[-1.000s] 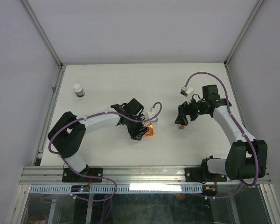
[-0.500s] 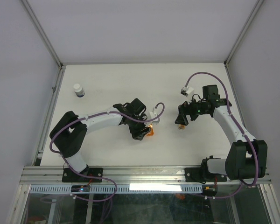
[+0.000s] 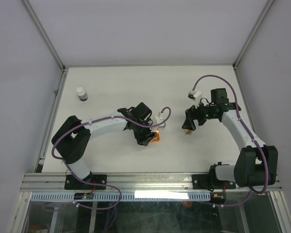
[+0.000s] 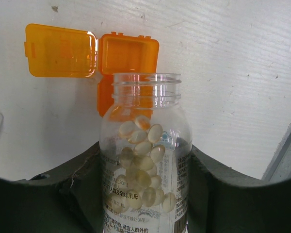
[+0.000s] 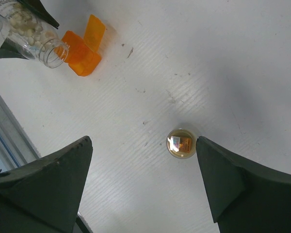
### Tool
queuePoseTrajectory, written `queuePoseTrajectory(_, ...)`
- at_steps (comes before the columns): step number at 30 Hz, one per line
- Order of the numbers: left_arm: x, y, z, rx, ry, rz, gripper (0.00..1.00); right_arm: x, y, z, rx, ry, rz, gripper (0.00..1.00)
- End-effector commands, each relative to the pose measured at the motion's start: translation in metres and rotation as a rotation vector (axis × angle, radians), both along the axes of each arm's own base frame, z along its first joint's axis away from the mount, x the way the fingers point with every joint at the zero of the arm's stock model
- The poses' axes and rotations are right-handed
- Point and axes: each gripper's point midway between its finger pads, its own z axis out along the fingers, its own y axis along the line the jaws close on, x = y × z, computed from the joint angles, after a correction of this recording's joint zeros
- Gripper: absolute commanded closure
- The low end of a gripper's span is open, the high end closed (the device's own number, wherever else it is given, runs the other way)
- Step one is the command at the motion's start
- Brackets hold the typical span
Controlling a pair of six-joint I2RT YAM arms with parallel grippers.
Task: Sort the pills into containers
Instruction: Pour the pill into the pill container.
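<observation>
Pills (image 4: 143, 160), inside the clear bottle (image 4: 145, 104) clamped in the left gripper (image 4: 145, 167), its mouth just beside the open orange box (image 4: 128, 53), seemingly ready to pour; right gripper (image 5: 143, 141), apart from the box, gapes around a small vial (image 5: 181, 143).

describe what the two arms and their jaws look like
Both the left arm and the right arm have white links between bulky black joints and stand on black bases. A purple cable loops along each arm to a small white wrist camera. The jaws are dark, matte, wedge-shaped plates.
</observation>
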Motion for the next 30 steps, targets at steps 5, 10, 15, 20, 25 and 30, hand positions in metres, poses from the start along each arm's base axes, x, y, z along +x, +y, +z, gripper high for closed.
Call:
queuePoseTrajectory(5,0.002,-0.009,0.012,-0.051,-0.009,-0.024,1.0,0.011,0.002,0.025,0.028,-0.083,0.013,0.09)
queuePoseTrajectory(10,0.001,-0.007,0.012,-0.048,-0.017,-0.022,1.0,0.011,0.002,0.024,0.029,-0.081,0.013,0.08)
queuePoseTrajectory(15,0.002,-0.006,0.01,-0.034,-0.028,-0.027,1.0,0.011,0.002,0.023,0.029,-0.078,0.014,0.08)
queuePoseTrajectory(20,-0.001,-0.007,0.008,-0.022,-0.032,-0.029,1.0,0.012,0.001,0.023,0.026,-0.079,0.01,0.08)
queuePoseTrajectory(25,0.003,-0.007,0.008,-0.032,-0.043,-0.014,1.0,0.012,0.002,0.023,0.027,-0.078,0.011,0.08)
queuePoseTrajectory(30,0.004,-0.007,0.008,-0.018,-0.051,-0.02,1.0,0.012,0.002,0.023,0.027,-0.08,0.012,0.08)
